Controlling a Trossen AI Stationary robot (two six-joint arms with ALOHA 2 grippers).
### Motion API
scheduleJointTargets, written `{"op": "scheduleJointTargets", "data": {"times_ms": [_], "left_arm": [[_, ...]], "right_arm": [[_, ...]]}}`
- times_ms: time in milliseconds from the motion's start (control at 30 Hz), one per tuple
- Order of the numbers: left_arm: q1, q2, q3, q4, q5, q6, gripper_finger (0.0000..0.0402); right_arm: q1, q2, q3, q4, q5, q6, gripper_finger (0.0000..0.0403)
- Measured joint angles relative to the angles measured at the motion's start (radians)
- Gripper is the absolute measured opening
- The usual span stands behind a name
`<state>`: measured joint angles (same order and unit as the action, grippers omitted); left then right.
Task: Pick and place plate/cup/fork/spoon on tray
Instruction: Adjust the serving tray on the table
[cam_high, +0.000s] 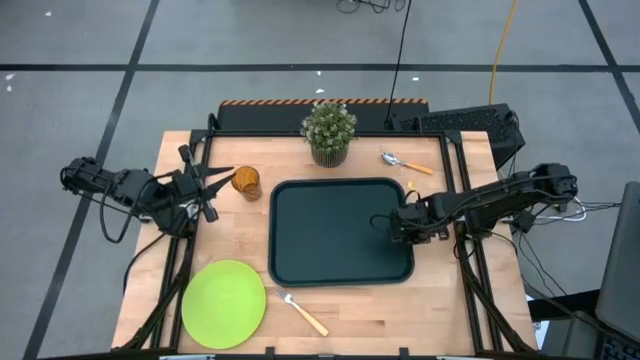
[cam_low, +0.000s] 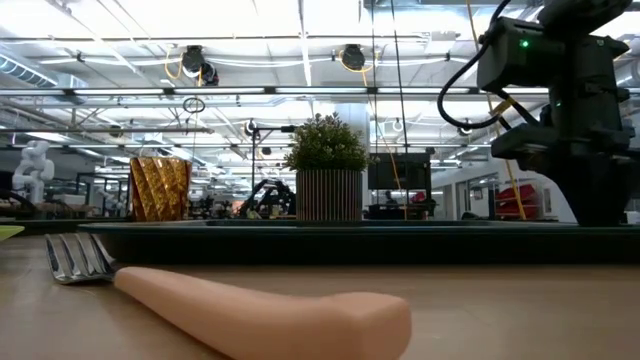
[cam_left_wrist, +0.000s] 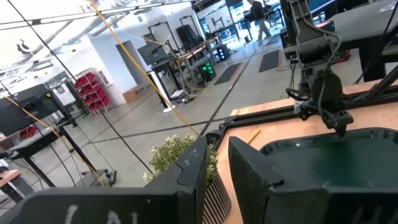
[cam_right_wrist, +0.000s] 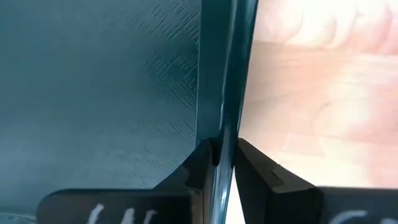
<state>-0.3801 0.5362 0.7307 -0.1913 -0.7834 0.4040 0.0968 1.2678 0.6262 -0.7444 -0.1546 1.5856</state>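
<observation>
The dark green tray lies flat in the middle of the table. My right gripper is shut on its right rim. My left gripper hangs open and level above the table's left side, just left of the amber cup, touching nothing. The cup stands upright on the wood. The lime-green plate lies flat at the near left. The fork lies near the front edge, and the spoon lies at the far right, behind the tray. My right gripper pinches the tray's raised right rim between its two fingers, one finger inside the tray and one outside it. The fingers come from above, pointing steeply down, across the rim. The tray rests on the table.
A potted green plant stands behind the tray at the far middle. In the low view the fork lies close in front of the tray's near rim. Bare wood shows right of the tray and between the plate and the cup.
</observation>
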Motion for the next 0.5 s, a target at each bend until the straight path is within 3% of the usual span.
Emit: {"op": "scheduleJointTargets", "data": {"times_ms": [500], "left_arm": [[0.000, 0.000, 0.000, 0.000, 0.000, -0.001, 0.0072]], "right_arm": [[0.030, 0.001, -0.002, 0.040, -0.032, 0.022, 0.0040]]}}
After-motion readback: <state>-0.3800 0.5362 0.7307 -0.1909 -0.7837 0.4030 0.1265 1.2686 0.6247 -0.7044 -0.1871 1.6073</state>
